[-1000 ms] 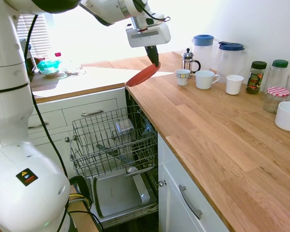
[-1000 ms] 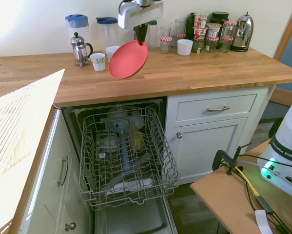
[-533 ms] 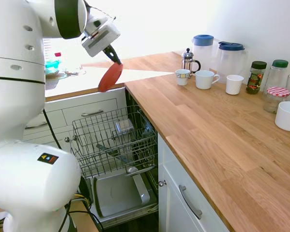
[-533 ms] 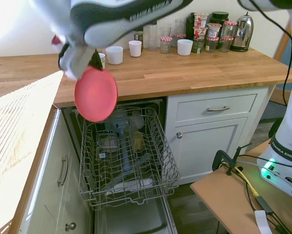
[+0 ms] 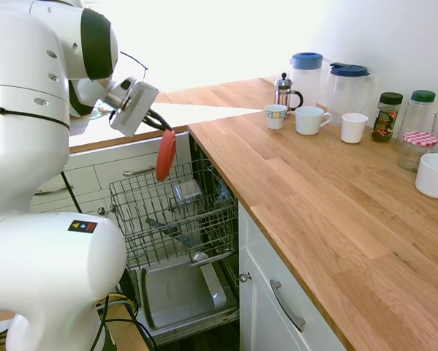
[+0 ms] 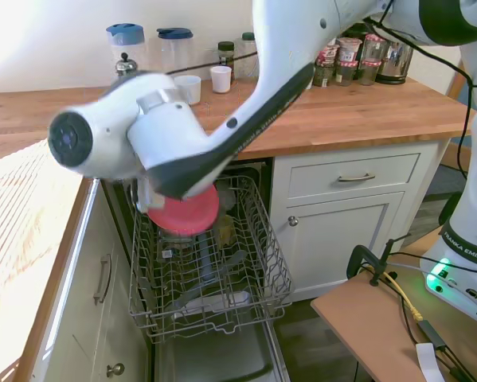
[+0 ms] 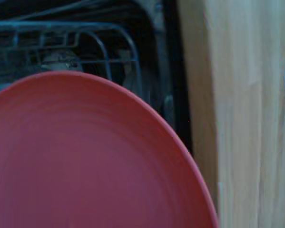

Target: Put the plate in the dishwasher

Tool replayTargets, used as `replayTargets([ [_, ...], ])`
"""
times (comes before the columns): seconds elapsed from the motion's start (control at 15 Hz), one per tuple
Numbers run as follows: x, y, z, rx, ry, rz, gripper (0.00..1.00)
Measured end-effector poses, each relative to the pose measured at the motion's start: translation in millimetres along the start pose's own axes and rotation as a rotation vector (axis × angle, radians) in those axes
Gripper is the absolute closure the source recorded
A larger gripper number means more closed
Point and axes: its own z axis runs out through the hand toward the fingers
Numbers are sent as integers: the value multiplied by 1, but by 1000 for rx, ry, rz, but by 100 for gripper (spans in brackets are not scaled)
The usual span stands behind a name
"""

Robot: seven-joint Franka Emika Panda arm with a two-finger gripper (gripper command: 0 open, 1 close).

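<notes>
The gripper [image 5: 157,126] is clamped on the top rim of the coral plate [image 5: 165,154], which hangs on edge, nearly upright, above the pulled-out wire rack [image 5: 173,216] of the dishwasher [image 5: 176,289]. In the first exterior view the plate sits at about 11 o'clock over the rack, just beside the edge of the wooden countertop [image 5: 314,190] and apart from the wires. In the second exterior view the arm hides the plate's upper part; its lower half [image 6: 184,215] shows over the rack's rear section. The wrist view is filled by the plate [image 7: 85,161], with rack wires at 12 o'clock and countertop at 3 o'clock. A white bowl [image 5: 435,175] stands well apart.
</notes>
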Motion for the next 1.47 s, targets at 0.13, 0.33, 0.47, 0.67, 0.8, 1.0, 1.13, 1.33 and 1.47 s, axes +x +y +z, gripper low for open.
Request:
replayTargets([
  [0.13,-32,-27,-13,-27,84,-95,100],
  [0.33,-58,-55,-25,-45,146,-177,100],
  [0.47,-66,-64,-19,-51,140,-197,100],
  [0.67,-69,-75,-2,-61,109,-210,100],
  [0.8,-71,-90,5,-57,86,-222,100],
  [1.0,-84,-114,13,-60,63,-242,100],
  [1.13,-87,-119,12,-72,41,-249,100],
  [1.33,-91,-125,10,-70,-40,-274,100],
  [1.47,-102,-135,14,-65,-95,-300,0],
])
